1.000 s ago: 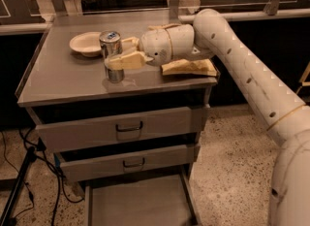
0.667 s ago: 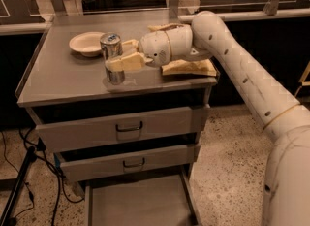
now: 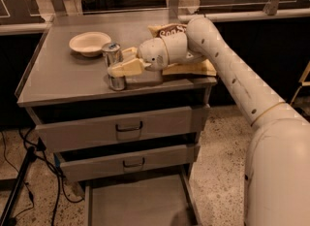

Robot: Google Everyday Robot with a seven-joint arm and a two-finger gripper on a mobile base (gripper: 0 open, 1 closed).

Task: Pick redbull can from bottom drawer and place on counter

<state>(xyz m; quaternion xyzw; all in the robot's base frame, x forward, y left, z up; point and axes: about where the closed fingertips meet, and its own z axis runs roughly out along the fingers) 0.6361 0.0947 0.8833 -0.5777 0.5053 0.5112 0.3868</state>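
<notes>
So end effector [image 3: 118, 61] pinches slim cyl. redbull can [image 3: 113, 50] upright on flat metal counter [image 3: 63, 80].

One gripper [image 3: 117, 63] at can [image 3: 113, 52]; three drawers [image 3: 121, 129]

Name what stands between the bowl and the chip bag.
Camera view: the can stands on the counter between bowl and bag, with the gripper at it.
</notes>
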